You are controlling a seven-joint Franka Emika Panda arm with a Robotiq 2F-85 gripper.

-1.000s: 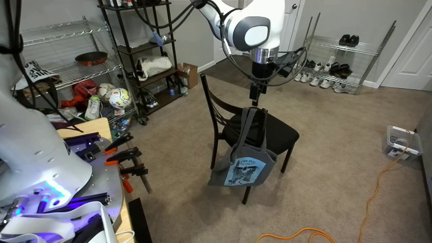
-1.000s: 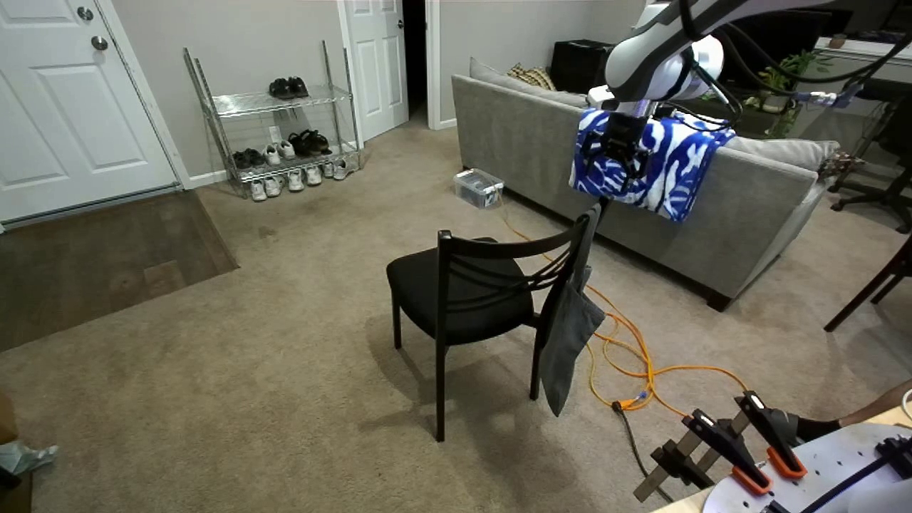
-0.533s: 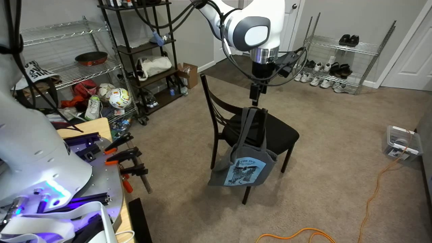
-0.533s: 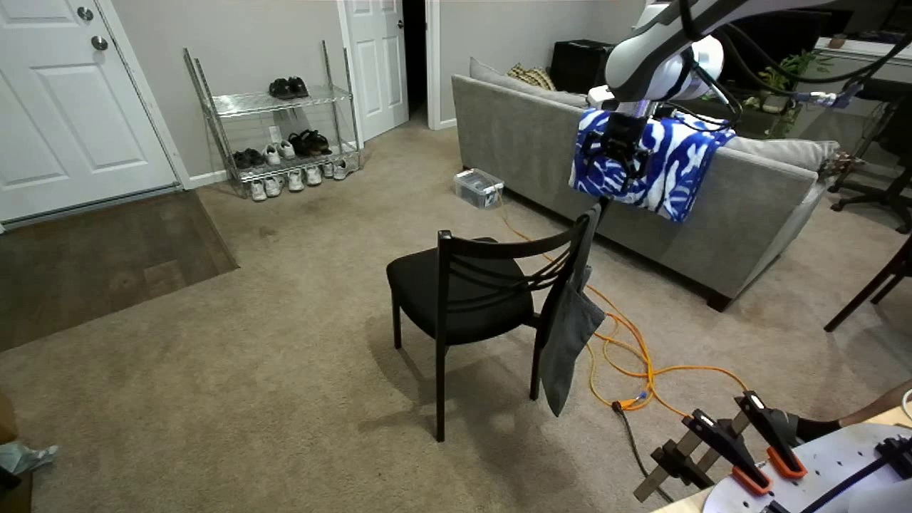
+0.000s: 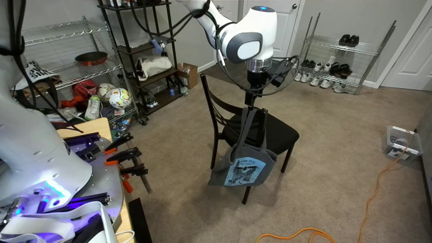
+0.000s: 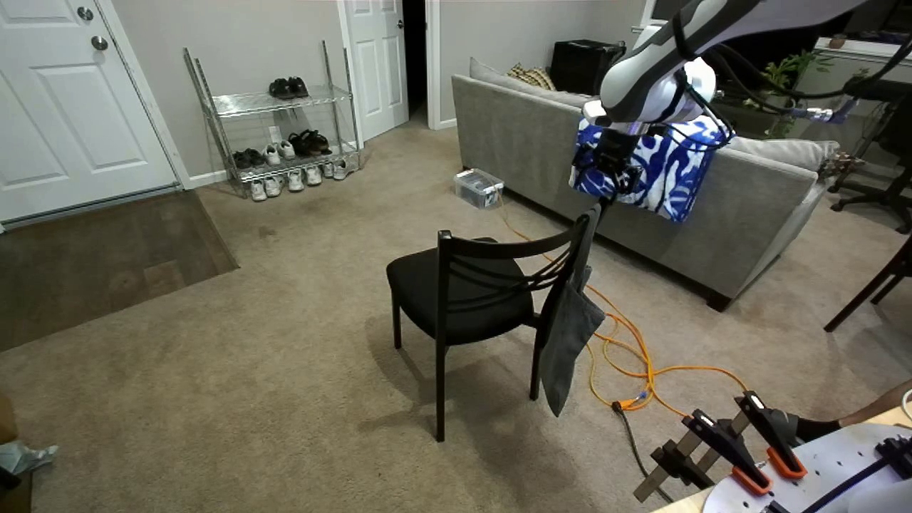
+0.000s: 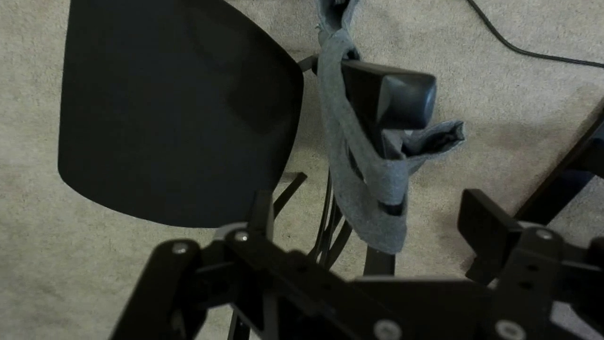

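The bag [image 5: 244, 170] is of matt cloth, and its straps [image 7: 377, 231], of the same cloth, look slightly rough. The chair post [image 7: 364, 90] ends in a smooth cap [image 7: 406, 101] with a soft gloss, while the seat [image 7: 174, 118] appears matt. The tool [image 7: 370, 207] is matt, with shiny metal screws [image 7: 510, 329]. The table [image 5: 101, 126] looks like smooth wood; the carpet [image 5: 324, 189] is rough.

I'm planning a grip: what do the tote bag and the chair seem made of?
The tote bag looks like matte grey cloth, perhaps canvas: its handles fold limply. The chair frame seems smooth black-painted metal, possibly wood, its post end glossy; the seat is matte, no weave showing, so fabric or vinyl.
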